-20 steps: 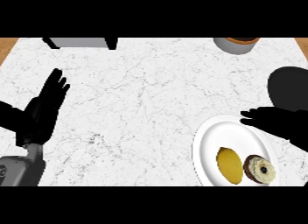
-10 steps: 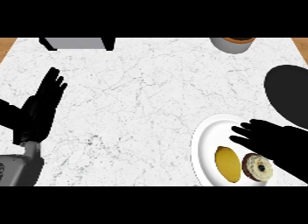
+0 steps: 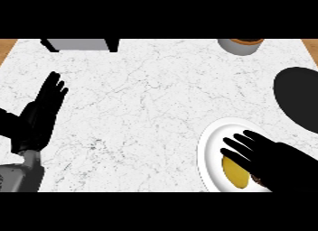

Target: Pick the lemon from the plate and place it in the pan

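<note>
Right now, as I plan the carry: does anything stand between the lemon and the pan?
Nothing visible does. The lemon lies on the plate, partly under the right hand; only bare counter separates the plate from the pan.

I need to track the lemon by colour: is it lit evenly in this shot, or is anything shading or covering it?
Head view: light is flat and even, no glare on the counter or plate; the lemon shows bright yellow, but the right hand covers its upper end; hand and pan read as plain black shapes.
</note>
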### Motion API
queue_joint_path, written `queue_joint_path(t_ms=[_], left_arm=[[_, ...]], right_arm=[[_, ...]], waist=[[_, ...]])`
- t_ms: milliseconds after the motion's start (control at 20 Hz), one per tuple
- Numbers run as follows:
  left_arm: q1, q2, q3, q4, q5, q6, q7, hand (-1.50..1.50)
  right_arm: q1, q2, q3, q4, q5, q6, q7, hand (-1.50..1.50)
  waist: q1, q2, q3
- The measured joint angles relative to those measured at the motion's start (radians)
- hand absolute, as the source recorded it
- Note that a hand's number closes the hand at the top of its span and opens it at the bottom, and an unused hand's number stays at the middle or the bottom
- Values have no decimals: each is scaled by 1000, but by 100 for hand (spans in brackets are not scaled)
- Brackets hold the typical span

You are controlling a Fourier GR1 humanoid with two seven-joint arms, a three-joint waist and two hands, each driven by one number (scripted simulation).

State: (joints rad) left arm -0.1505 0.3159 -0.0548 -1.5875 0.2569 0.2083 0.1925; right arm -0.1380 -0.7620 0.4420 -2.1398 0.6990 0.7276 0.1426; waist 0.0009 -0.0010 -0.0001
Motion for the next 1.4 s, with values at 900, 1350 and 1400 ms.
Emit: queue_joint_path(t_ms=[900,1350,1400], left_arm=[[11,-50,64,-15,-49,-64,21,0],[-27,-83,84,12,-83,-80,38,0],[-28,-83,89,11,-84,-86,39,0]], right_arm=[[-26,204,54,219,266,7,-39,-150],[-26,274,47,334,370,-35,-124,-150],[-15,285,50,339,381,-48,-128,-150]], waist=[[1,1,0],[0,1,0],[0,1,0]])
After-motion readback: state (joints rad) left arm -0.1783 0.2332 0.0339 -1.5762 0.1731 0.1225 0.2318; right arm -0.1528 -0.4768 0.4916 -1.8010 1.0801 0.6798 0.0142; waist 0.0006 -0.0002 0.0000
